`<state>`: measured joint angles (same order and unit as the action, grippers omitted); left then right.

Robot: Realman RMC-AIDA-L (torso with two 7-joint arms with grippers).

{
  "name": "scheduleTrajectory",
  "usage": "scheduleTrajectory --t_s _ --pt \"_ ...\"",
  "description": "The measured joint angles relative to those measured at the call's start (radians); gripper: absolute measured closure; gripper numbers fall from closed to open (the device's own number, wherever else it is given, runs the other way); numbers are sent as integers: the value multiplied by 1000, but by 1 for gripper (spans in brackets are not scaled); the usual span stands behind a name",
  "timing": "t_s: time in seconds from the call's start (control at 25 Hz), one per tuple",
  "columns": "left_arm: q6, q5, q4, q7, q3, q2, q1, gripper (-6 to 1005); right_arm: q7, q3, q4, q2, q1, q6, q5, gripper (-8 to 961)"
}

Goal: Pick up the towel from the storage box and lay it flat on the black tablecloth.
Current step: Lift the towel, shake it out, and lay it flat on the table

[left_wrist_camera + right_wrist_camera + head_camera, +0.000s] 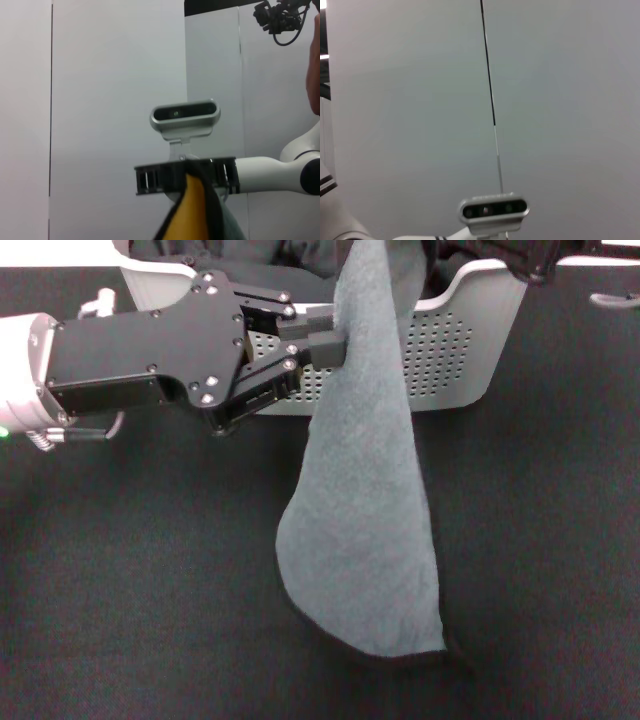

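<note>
— So where's the towel (362, 500) now?
— Hanging over the tablecloth (130, 580) in front of the box (455, 350), with the left gripper (335, 335) slightly open at its edge. The right gripper's fingers, I can't tell.
— How will it handle?
— Probably soft and limp. I'd hold two corners of the hem so it spreads flat.

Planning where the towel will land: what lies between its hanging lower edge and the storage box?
In the head view, only bare black tablecloth lies between the towel bottom and the storage box; the left gripper is slightly open at the towel's edge higher up.
</note>
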<state>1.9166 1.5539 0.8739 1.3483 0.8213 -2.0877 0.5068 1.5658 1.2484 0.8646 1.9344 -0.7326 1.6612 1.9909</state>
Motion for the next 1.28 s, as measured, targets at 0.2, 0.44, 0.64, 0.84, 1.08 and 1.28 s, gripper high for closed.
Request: scheduleTrajectory --t_s 0.2,0.44,0.64,0.84,1.08,1.28 --pt "-1 3 -41 -7 6 -1 10 859 -8 -13 2 -4 -11 -5 -2 944" --pt "0 4 -98 -28 8 -1 21 761 -10 -9 3 -5 -26 11 -14 944" --pt "1 -1 -123 -46 25 -2 27 725 -21 -13 23 -1 -21 49 -14 944" --pt "2 -2 -157 -74 27 -3 29 728 -42 -18 88 3 9 48 -9 944" --pt "2 -3 -169 -90 36 -4 33 732 -54 -69 103 5 24 49 -10 944" --pt "2 0 -176 -114 62 -4 33 759 -57 -92 104 -1 29 50 -9 944"
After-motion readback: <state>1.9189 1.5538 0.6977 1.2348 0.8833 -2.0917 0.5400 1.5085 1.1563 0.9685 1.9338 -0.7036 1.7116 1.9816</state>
